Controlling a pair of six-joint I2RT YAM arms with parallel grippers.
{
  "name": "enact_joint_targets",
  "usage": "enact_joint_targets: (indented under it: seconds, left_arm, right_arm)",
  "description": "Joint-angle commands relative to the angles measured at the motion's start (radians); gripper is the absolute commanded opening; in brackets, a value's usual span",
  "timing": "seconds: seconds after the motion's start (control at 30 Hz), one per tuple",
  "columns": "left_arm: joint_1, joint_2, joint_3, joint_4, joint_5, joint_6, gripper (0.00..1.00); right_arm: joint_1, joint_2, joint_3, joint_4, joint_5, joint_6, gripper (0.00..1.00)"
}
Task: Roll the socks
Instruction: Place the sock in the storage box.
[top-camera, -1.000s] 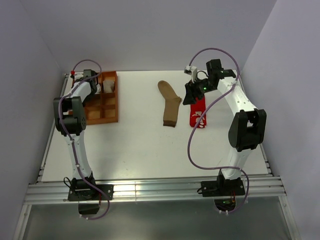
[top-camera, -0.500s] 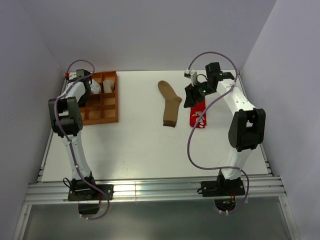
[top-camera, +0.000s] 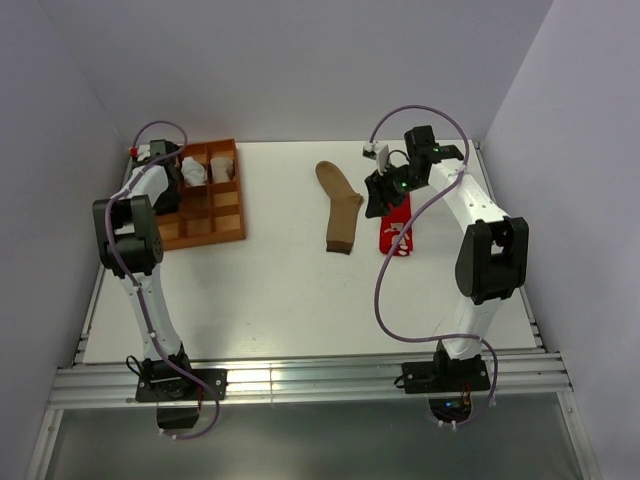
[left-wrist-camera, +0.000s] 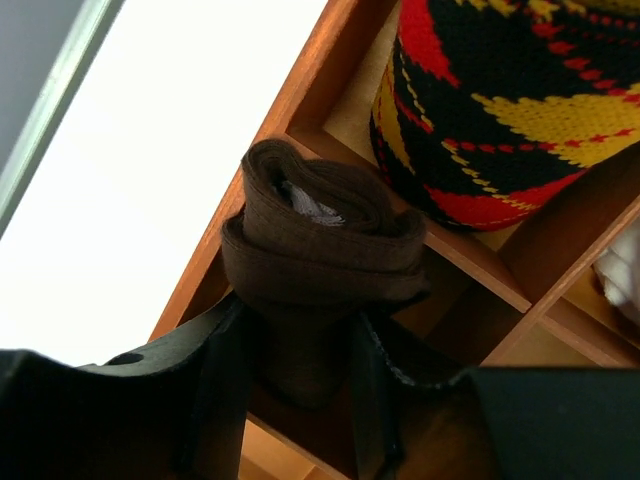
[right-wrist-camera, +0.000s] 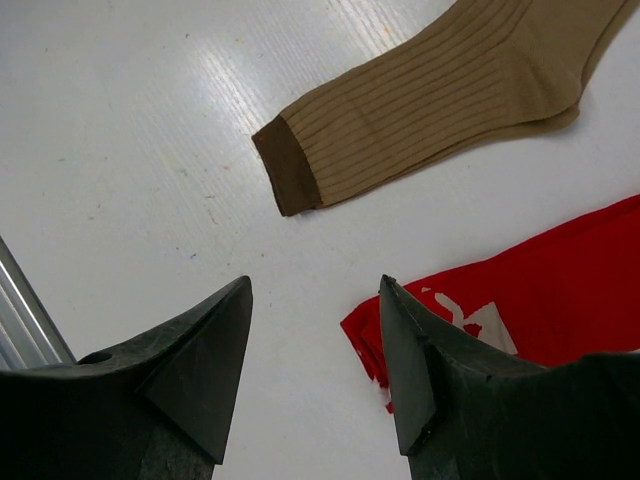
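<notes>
Now the left end effector (left-wrist-camera: 298, 315) flanks the rolled dark brown sock (left-wrist-camera: 320, 245) in an edge compartment of the tray (left-wrist-camera: 300, 110), grip unclear. The right end effector (right-wrist-camera: 315, 300) hangs spread above the red sock (right-wrist-camera: 540, 290). Risk: the roll may snag a finger and unwind.

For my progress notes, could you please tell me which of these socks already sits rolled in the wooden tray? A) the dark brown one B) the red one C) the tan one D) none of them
A: the dark brown sock sits rolled in a compartment of the tray at the left claw, while the tan sock and red sock lie flat on the table.
</notes>
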Motion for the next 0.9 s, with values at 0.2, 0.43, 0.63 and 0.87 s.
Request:
enact_joint_targets:
  seconds: [0.2, 0.43, 0.63, 0.87]
  left_arm:
    - [-0.026, -0.03, -0.076, -0.022, 0.121, -0.017, 0.45]
    - [-0.028, -0.056, -0.042, -0.046, 0.08, -0.014, 0.49]
    - [-0.028, -0.085, -0.047, -0.03, 0.09, -0.005, 0.53]
    - [-0.028, -0.107, -0.022, -0.042, 0.074, 0.011, 0.56]
  right_arm:
    - [0.022, -0.056, 0.006, 0.019, 0.006, -0.022, 0.61]
    - [0.035, -0.052, 0.018, 0.017, 0.009, -0.022, 0.61]
    - [0.047, -0.056, 0.022, 0.02, 0.019, -0.013, 0.61]
    - [0.061, -0.058, 0.022, 0.017, 0.029, -0.008, 0.61]
